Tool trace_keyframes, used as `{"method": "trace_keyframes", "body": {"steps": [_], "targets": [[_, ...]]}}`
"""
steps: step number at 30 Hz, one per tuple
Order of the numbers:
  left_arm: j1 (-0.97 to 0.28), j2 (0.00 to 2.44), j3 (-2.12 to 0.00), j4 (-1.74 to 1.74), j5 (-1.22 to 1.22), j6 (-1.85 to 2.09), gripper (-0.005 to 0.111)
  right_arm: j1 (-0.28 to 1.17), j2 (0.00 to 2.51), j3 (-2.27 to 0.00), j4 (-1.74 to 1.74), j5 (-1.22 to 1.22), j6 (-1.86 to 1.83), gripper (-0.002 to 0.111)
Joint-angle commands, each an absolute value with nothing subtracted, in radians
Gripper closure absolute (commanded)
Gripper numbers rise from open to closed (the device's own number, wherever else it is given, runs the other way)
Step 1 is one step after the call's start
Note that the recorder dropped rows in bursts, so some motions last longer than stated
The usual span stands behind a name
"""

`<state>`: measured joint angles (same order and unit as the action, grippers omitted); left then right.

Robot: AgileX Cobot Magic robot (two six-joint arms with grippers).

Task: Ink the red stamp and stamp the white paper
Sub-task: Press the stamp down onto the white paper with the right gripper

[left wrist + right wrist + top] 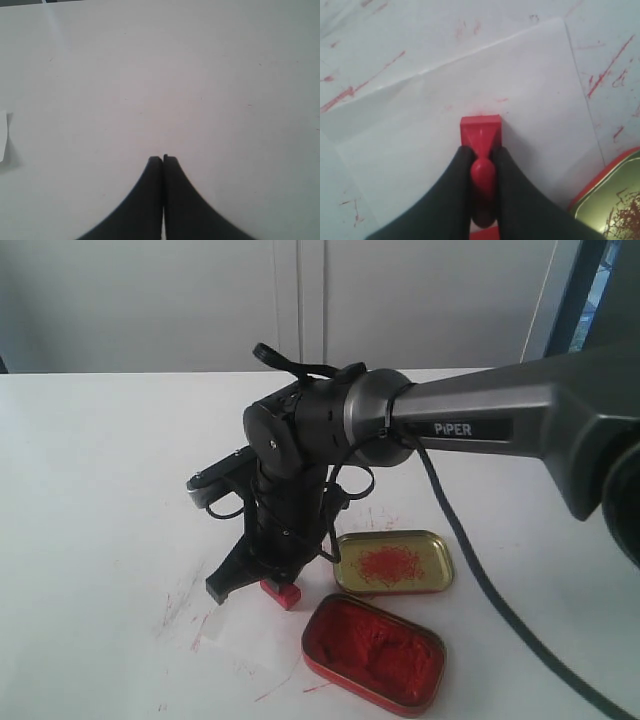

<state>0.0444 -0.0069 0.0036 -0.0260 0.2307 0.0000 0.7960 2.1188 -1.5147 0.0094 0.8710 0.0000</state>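
Note:
My right gripper (481,150) is shut on the knobbed handle of the red stamp (480,131), whose oblong base rests down on the white paper (470,90). In the exterior view the red stamp (282,592) sits under the right gripper (262,578), just left of the tins, with the white paper (215,625) beneath it. The sheet carries faint red smudges near the stamp. My left gripper (163,159) is shut with nothing between its fingers, over bare white table; it does not show in the exterior view.
A gold-coloured tin lid (392,562) smeared red lies right of the stamp. The open ink tin (374,651), filled with red, sits near the front edge. Red streaks mark the white table (100,490). The right arm's cable (480,580) trails across the table.

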Motion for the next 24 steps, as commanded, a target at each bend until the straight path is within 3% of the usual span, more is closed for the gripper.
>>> {"method": "trace_keyframes", "body": {"steps": [1, 24], "targets": [[0.047, 0.000, 0.000, -0.024, 0.232, 0.000, 0.107, 0.796, 2.195, -1.502, 0.007, 0.875, 0.007, 0.108], [0.047, 0.000, 0.000, -0.024, 0.232, 0.000, 0.107, 0.796, 2.264, -1.500, 0.036, 0.884, 0.007, 0.108]]}}
